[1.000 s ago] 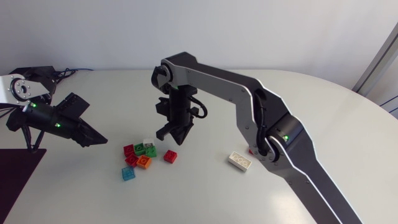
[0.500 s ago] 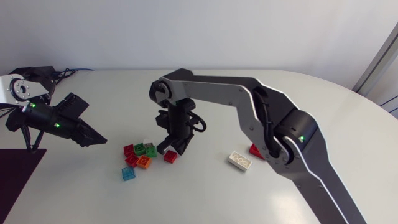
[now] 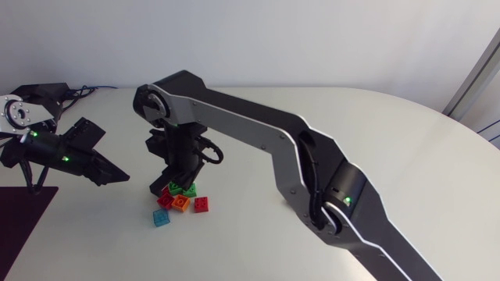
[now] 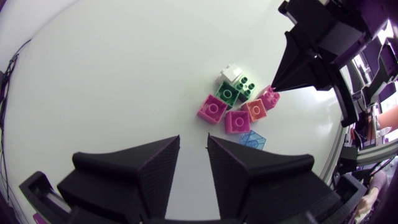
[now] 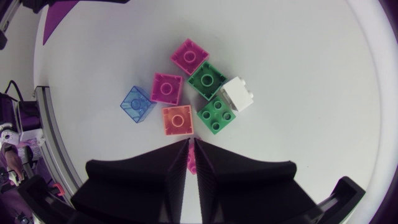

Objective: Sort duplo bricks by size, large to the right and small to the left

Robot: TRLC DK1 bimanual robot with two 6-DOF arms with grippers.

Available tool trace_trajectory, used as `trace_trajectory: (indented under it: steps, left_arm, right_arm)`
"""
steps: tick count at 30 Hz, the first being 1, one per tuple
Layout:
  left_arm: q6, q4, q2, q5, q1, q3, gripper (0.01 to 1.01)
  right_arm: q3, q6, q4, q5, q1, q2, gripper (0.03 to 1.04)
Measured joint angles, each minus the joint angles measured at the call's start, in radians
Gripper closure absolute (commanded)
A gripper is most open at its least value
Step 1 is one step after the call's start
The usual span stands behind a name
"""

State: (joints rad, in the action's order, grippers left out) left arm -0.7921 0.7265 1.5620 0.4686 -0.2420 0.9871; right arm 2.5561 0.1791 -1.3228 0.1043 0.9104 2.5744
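Observation:
A cluster of small bricks lies at the table's left middle: red (image 3: 201,204), orange (image 3: 181,204), two green (image 3: 190,190), another red (image 3: 165,200) and clear blue (image 3: 161,217). My right arm reaches far across, and its gripper (image 3: 168,186) stands shut over the cluster. In the right wrist view the bricks lie just ahead of the right gripper (image 5: 191,146), including a small white one (image 5: 237,93). A red brick (image 5: 191,164) shows through the slit between its fingers; touch is unclear. My left gripper (image 3: 121,177) stays left of the cluster, fingers nearly together (image 4: 193,152), holding nothing.
The right arm's long silver link (image 3: 258,133) crosses the table's middle above the surface. A dark mat (image 3: 19,218) lies at the near left corner. Bare tabletop (image 3: 406,148) spreads to the right.
My right arm swung left, from right of the cluster to over it. The red brick beside the cluster slid left against it. The arm now covers the long white brick.

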Motion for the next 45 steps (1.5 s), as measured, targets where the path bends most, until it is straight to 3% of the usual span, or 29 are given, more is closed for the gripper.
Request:
trace_trajectory:
  steps: [3, 6, 7, 11, 17, 25, 33, 45]
  left_arm:
    - [0.000, 0.000, -0.022, 0.008, 0.013, 0.000, 0.479]
    - [0.002, 0.000, -0.053, 0.023, 0.068, -0.003, 0.231]
    - [0.005, 0.000, -0.063, 0.028, 0.092, -0.005, 0.200]
    - [0.051, -0.014, -0.100, 0.041, 0.211, -0.021, 0.198]
    - [0.155, -0.109, -0.105, 0.008, 0.375, -0.052, 0.198]
    - [0.229, -0.167, -0.104, -0.061, 0.487, -0.079, 0.167]
    - [0.249, -0.184, -0.101, -0.098, 0.521, -0.079, 0.138]
    - [0.267, -0.185, -0.097, -0.107, 0.533, -0.079, 0.113]
  right_arm:
    - [-0.219, 0.000, 0.121, -0.037, -0.013, -0.106, 0.92]
    - [-0.484, 0.000, 0.241, -0.056, -0.049, -0.269, 0.92]
    - [-0.565, 0.000, 0.280, -0.057, -0.066, -0.325, 0.92]
    - [-0.836, 0.000, 0.402, -0.061, -0.145, -0.520, 0.92]
    - [-1.081, 0.000, 0.517, -0.055, -0.214, -0.626, 0.92]
    - [-1.276, 0.032, 0.595, -0.023, -0.320, -0.664, 0.92]
    - [-1.378, 0.096, 0.646, -0.003, -0.457, -0.726, 0.92]
    - [-1.436, 0.159, 0.676, 0.000, -0.588, -0.762, 0.92]
